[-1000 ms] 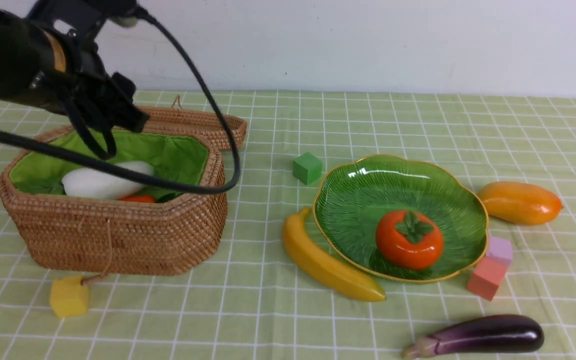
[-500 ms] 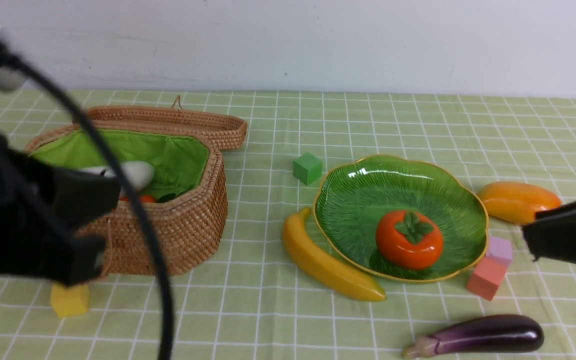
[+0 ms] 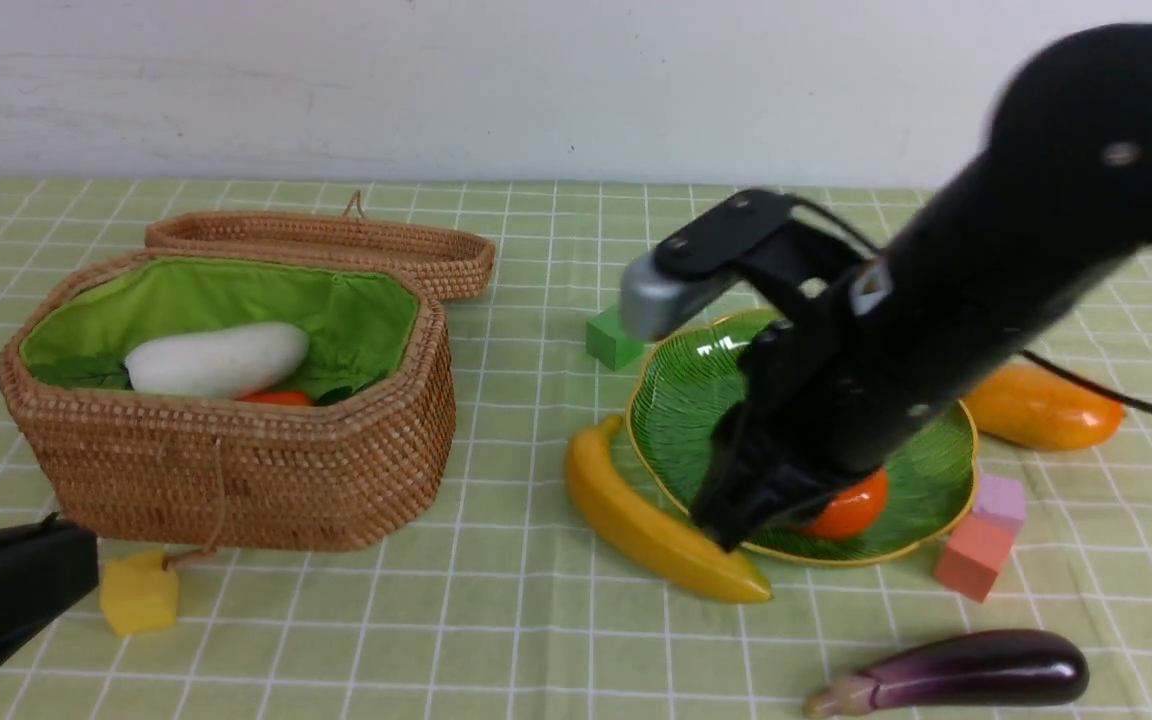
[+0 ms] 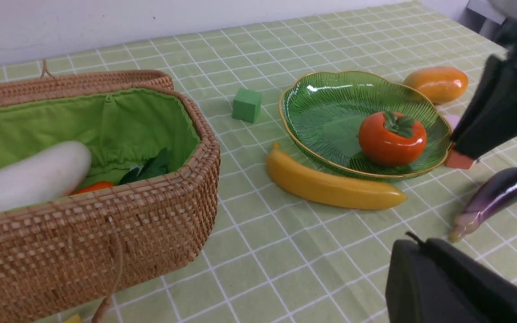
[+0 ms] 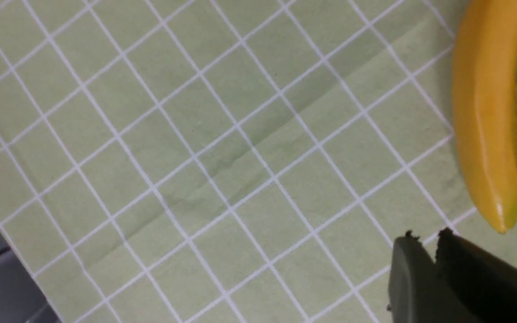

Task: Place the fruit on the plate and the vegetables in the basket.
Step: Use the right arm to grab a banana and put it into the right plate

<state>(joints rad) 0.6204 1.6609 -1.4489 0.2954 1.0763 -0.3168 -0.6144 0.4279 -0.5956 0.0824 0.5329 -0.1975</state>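
Purple and glossy, the eggplant [image 3: 956,672] is seen nearest, lying on the green checked desk [image 3: 536,650]. The left tool [image 4: 420,242] is held closed and empty, low at the near left. The banana [image 3: 651,530] is laid on the desk just beside the rim of the plate [image 3: 686,400]. The right tool [image 5: 424,235] is hung just beside the banana's near tip. Its fingers are seen almost together with nothing between them, and whether they are fully closed cannot be told. The persimmon [image 3: 851,510] is seated on the plate, half hidden by the right arm. The radish [image 3: 216,360] and carrot [image 3: 276,397] are lodged inside the basket [image 3: 236,470]. The mango [image 3: 1041,405] is left on the desk beyond the plate's right edge.
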